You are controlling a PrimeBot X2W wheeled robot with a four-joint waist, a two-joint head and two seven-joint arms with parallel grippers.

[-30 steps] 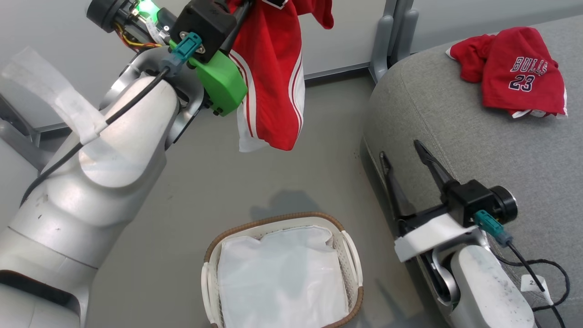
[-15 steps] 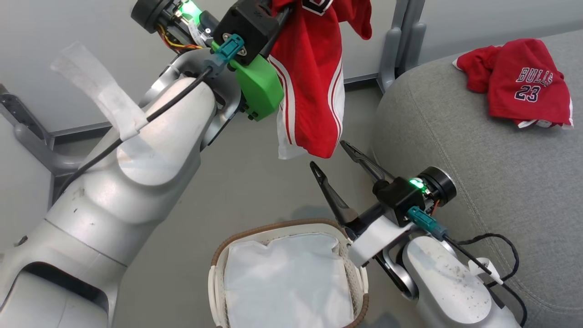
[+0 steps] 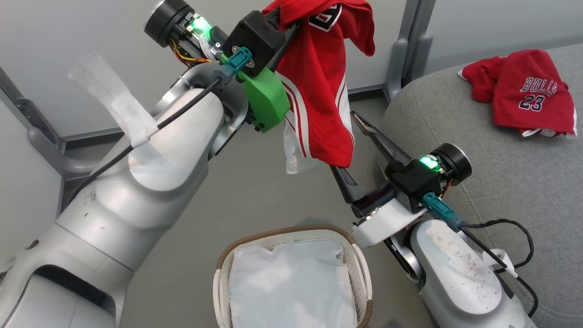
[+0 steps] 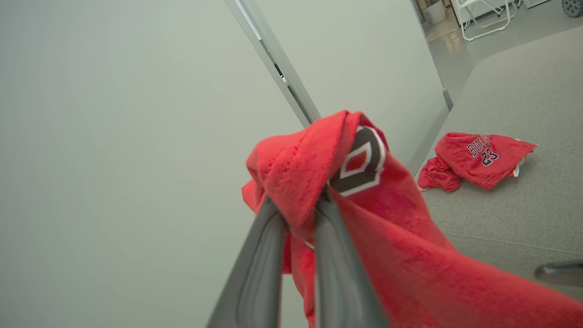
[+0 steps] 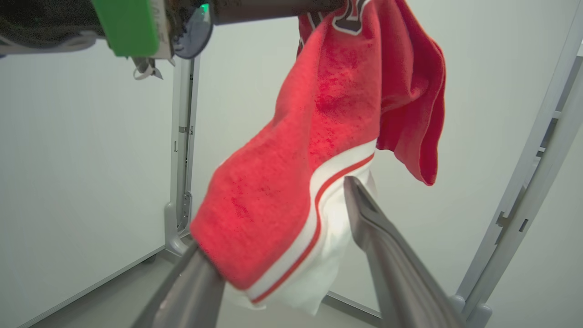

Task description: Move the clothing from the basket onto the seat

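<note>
My left gripper (image 3: 283,12) is high at the top of the head view, shut on a red garment (image 3: 321,95) with white stripe trim; its fingers (image 4: 259,255) pinch a bunched fold. The garment hangs freely above the floor. My right gripper (image 3: 348,146) is open, and the garment's lower hem (image 5: 278,218) dangles between its fingers (image 5: 382,241); one fingertip is hidden behind the cloth. A second red garment (image 3: 524,91) lettered BULLS 23 lies crumpled on the light-grey seat (image 3: 478,150). The basket (image 3: 291,230) stands on the floor below, showing just its white liner (image 3: 291,282).
A grey metal post (image 3: 410,50) of the pale partition wall stands just behind the hanging garment, at the seat's corner. Another frame leg (image 3: 45,146) runs along the left. A black cable (image 3: 514,225) loops off my right forearm over the seat's edge.
The head camera has shifted. My right gripper rose from beside the seat's edge to under the hanging garment, its open fingers now around the hem. The left gripper kept its hold.
</note>
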